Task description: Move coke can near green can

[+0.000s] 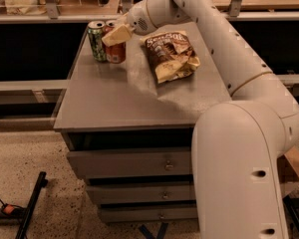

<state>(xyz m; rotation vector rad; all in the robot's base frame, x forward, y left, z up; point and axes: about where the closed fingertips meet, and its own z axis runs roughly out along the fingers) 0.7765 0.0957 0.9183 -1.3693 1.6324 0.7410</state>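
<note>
Hand: the pale two-finger hand (115,35) sits at the far left corner of the surface, low over the top of the coke can and partly covering its upper front.
Hand state: cannot tell whether it is grasping the can or released from it.
Coke can: the small red-orange aluminium coke can (116,54) with a silver top stands upright on the surface, right under the hand.
Green can: the small green aluminium green can (96,42) with dark and white mottling and a silver top stands upright just to the left of the coke can; the two look to be touching or very nearly so.
Surface: a flat grey cabinet top (119,101), the surface that carries both cans.
Crisp bag: a crumpled brown and cream foil crisp bag (170,55) lies flat to the right of the cans, apart from them.
Arm: the white jointed robot arm (224,54) reaches in from the lower right, passing above the bag.
Drawers: grey drawer fronts (134,164) are stacked below the surface.
</note>
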